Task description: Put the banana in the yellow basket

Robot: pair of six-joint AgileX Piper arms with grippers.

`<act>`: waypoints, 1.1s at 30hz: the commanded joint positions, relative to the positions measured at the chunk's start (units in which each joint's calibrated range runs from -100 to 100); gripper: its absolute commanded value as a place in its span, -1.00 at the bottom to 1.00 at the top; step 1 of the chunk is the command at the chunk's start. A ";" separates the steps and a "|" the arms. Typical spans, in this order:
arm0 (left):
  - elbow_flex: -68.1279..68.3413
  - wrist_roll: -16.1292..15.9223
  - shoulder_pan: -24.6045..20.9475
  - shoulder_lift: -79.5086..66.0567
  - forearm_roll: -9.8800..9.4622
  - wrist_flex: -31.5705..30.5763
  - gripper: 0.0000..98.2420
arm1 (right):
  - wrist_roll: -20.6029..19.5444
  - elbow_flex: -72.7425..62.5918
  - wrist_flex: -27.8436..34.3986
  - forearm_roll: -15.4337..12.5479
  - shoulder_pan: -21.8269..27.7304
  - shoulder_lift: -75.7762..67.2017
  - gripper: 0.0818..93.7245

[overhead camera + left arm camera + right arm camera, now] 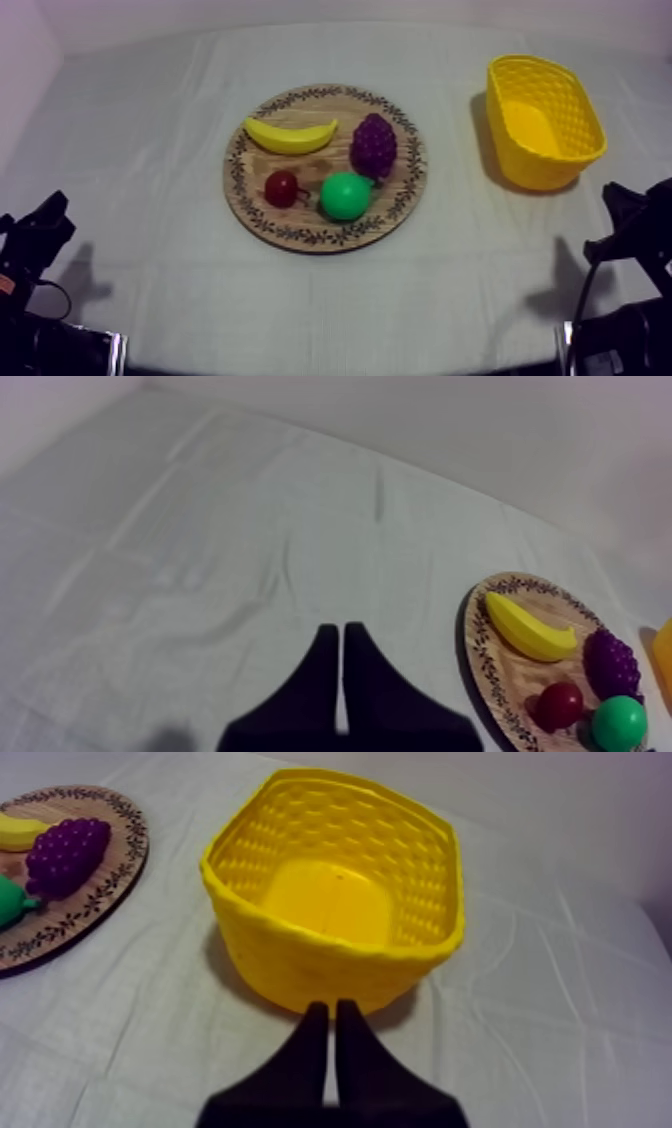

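Note:
A yellow banana (290,136) lies on the far left part of the round wooden board (300,232), with purple grapes (373,146), a green pear (345,195) and a small red fruit (281,187) beside it. The yellow basket (543,121) stands empty at the table's right. My left gripper (50,212) hovers well above the table at the left edge, shut on nothing; its fingers (338,638) lie together over bare cloth, the banana (528,628) off to one side. My right gripper (612,198) hovers well above the table at the right, its shut fingers (331,1014) just before the basket (300,957).
The grey-white cloth (150,150) is bare and lightly creased between the board and the left arm. Open cloth about a hand wide separates the board's rim from the basket. A pale wall rises behind the table.

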 commanded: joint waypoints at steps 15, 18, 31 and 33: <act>0.03 -0.01 -0.01 -0.03 -0.01 -0.02 -1.00 | 0.00 0.03 -0.01 0.00 0.02 -0.03 -0.99; 0.03 -0.01 -0.01 -0.03 -0.01 -0.02 -1.00 | 0.00 0.03 -0.01 0.00 0.02 -0.03 -0.99; 0.03 -0.01 -0.01 -0.03 -0.01 -0.02 -1.00 | 0.98 0.03 -0.01 -0.04 -0.11 -0.03 -0.99; 0.03 -0.01 -0.01 -0.03 -0.01 -0.02 -1.00 | 2.73 0.06 0.01 -0.43 -0.45 -0.03 -0.99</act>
